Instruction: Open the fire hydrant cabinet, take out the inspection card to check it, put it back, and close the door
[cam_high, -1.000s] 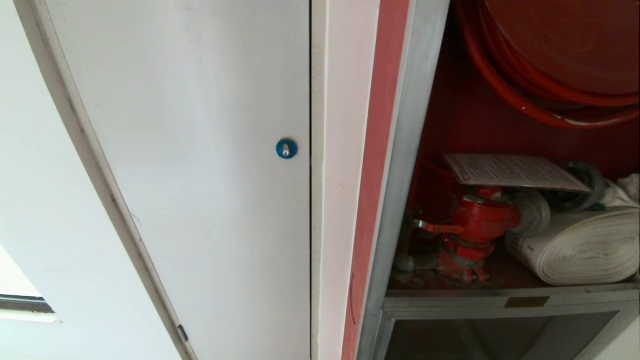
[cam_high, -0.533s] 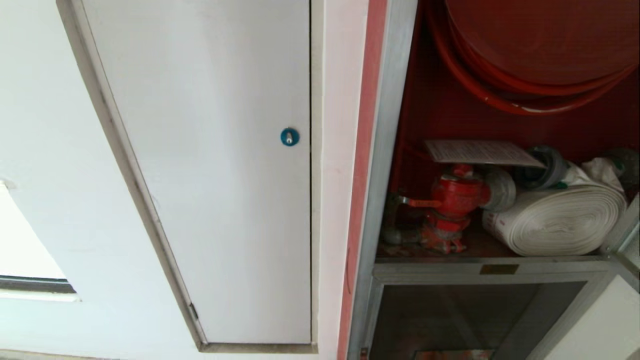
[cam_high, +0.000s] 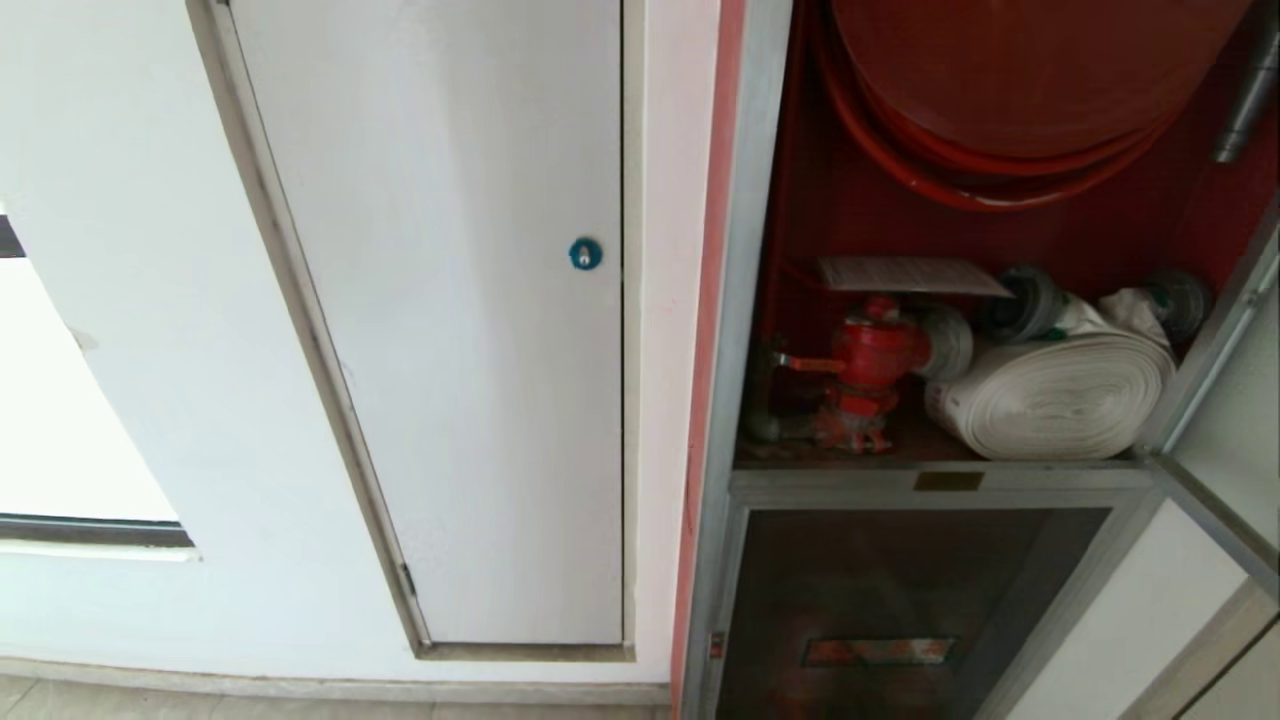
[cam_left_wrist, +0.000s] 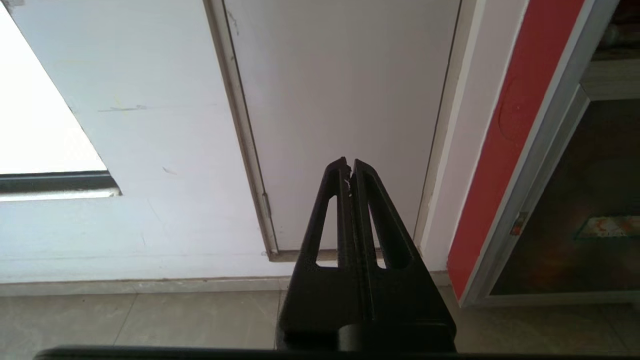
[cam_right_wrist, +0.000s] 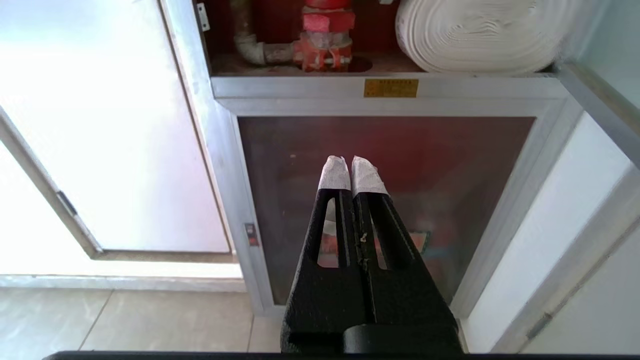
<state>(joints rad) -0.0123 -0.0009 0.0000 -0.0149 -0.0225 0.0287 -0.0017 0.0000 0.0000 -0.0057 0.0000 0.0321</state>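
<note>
One inspection card (cam_high: 912, 275), one valve (cam_high: 872, 352), one hose roll (cam_high: 1055, 395), cabinet (cam_high: 745, 300) open.

The fire hydrant cabinet (cam_high: 745, 300) stands open at its upper bay. Its mouth is crowded: the red hose reel (cam_high: 1010, 90) fills the 12 o'clock part, the red valve (cam_high: 870, 360) sits at 8 o'clock, and the rolled white hose (cam_high: 1050, 395) takes the floor toward 4 o'clock. The inspection card (cam_high: 910, 275) lies flat above the valve, with a free band of red back wall between it and the reel. The door (cam_high: 1215, 350) edge bounds the 3 o'clock side.
</note>
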